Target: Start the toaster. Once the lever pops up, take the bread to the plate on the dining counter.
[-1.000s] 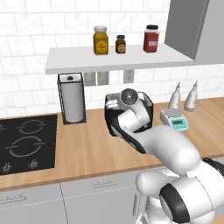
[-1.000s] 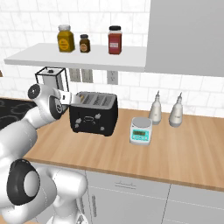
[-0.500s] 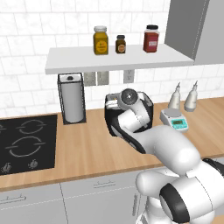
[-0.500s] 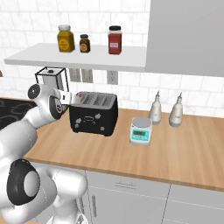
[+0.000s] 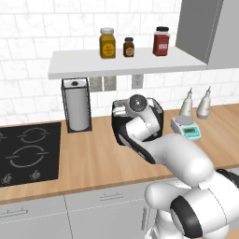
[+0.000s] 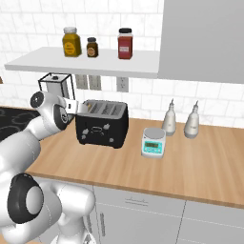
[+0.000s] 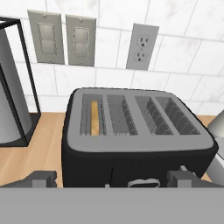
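The black toaster [image 6: 102,125] stands on the wood wall counter [image 6: 200,162] against the tiled wall, and its top slots [image 7: 135,116] face the hand view. A thin tan slice of bread [image 7: 94,119] sits upright and low in the leftmost slot. My gripper [image 7: 113,179] is open just in front of the toaster's front face, at about the height of the toaster's top, with its fingertips [image 7: 43,177] spread wide and nothing between them. From the right base view the hand [image 6: 74,107] is at the toaster's left front corner. The arm covers most of the toaster [image 5: 158,114] in the left base view. The plate and the dining counter are out of view.
A wire-framed paper towel roll [image 5: 77,105] stands left of the toaster, and the black cooktop [image 5: 28,151] lies further left. To the right are a small scale [image 6: 153,142] and two bottles [image 6: 170,119]. A shelf with jars [image 5: 126,60] hangs overhead.
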You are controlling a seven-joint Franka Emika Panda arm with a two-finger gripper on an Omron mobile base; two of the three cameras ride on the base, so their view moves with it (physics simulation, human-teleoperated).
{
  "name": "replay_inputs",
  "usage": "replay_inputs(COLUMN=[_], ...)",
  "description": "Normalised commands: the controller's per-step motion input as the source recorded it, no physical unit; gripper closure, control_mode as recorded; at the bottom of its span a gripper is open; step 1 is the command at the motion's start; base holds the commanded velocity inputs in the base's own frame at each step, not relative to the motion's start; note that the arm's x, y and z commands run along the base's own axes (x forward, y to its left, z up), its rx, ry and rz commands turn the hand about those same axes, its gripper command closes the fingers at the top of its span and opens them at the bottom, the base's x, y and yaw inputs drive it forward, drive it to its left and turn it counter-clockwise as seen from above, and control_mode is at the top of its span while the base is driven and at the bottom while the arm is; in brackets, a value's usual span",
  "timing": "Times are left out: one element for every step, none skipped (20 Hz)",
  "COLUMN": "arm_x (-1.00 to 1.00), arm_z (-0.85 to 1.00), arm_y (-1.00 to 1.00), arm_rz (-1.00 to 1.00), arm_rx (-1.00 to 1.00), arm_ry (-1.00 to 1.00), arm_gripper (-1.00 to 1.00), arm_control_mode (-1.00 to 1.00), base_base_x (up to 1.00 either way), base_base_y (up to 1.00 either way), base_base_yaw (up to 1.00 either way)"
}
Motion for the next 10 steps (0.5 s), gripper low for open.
replay_inputs(arm_x=[0.0, 0.0, 0.0, 0.0, 0.0, 0.0, 0.0, 0.0, 0.0, 0.0], arm_z=[0.0, 0.0, 0.0, 0.0, 0.0, 0.0, 0.0, 0.0, 0.0, 0.0], arm_y=[0.0, 0.0, 0.0, 0.0, 0.0, 0.0, 0.0, 0.0, 0.0, 0.0], arm_rz=[0.0, 0.0, 0.0, 0.0, 0.0, 0.0, 0.0, 0.0, 0.0, 0.0], arm_rx=[0.0, 0.0, 0.0, 0.0, 0.0, 0.0, 0.0, 0.0, 0.0, 0.0], arm_ry=[0.0, 0.0, 0.0, 0.0, 0.0, 0.0, 0.0, 0.0, 0.0, 0.0], arm_gripper=[-1.0, -1.0, -1.0, -1.0, -1.0, -1.0, -1.0, -1.0, -1.0, -1.0], arm_control_mode=[-1.0, -1.0, -1.0, -1.0, -1.0, -1.0, -1.0, -1.0, -1.0, -1.0], base_base_x=[0.0, 0.0, 0.0, 0.0, 0.0, 0.0, 0.0, 0.0, 0.0, 0.0], base_base_y=[0.0, 0.0, 0.0, 0.0, 0.0, 0.0, 0.0, 0.0, 0.0, 0.0], base_base_yaw=[0.0, 0.0, 0.0, 0.0, 0.0, 0.0, 0.0, 0.0, 0.0, 0.0])
